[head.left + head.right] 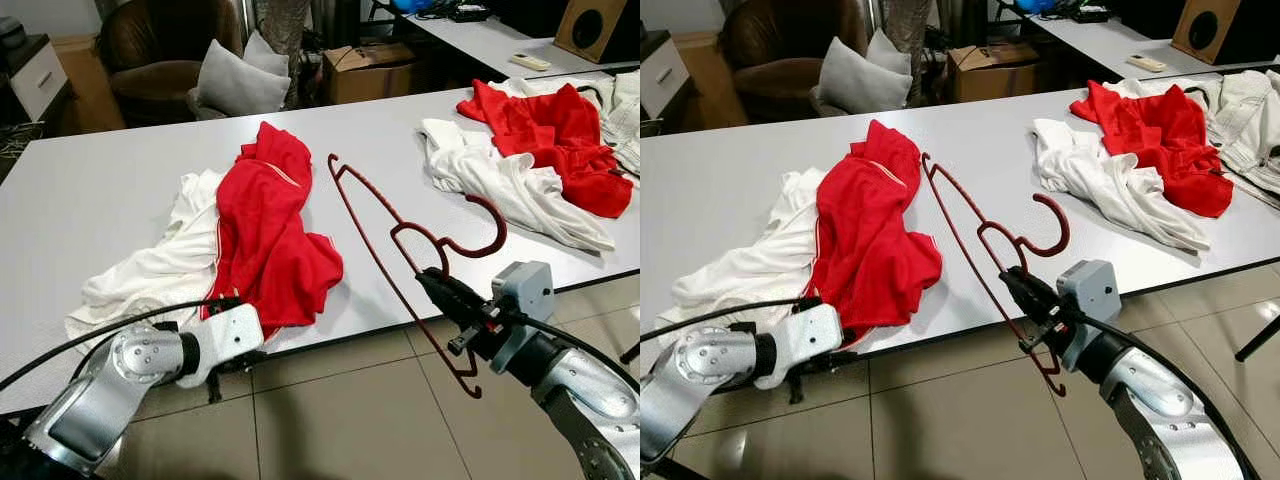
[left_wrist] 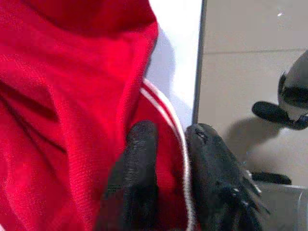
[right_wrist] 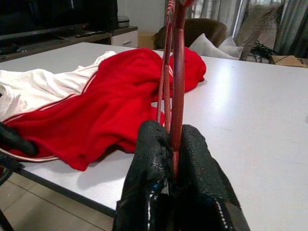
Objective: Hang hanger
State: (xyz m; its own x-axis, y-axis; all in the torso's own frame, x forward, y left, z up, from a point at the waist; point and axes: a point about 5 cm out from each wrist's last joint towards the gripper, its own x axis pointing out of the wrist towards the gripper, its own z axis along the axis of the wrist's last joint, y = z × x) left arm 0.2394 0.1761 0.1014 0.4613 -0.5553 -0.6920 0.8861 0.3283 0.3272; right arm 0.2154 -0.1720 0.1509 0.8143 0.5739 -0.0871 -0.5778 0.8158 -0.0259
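our right gripper (image 1: pixel 432 282) is clamping the thin dark-red wire hanger (image 1: pixel 400 250) mid-frame; our left gripper (image 2: pixel 168 159) is open around the red garment's (image 1: pixel 265 235) hem at the grey table (image 1: pixel 100 190) edge. the hanger could be twisting loose.

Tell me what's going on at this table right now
The robot stands at the near edge of a white table. Its right claw is clamped on a dark red hanger, holding it tilted above the table edge. Its left claw is open around the hem of a red garment lying over a white one. Another pile of clothes lies farther right.
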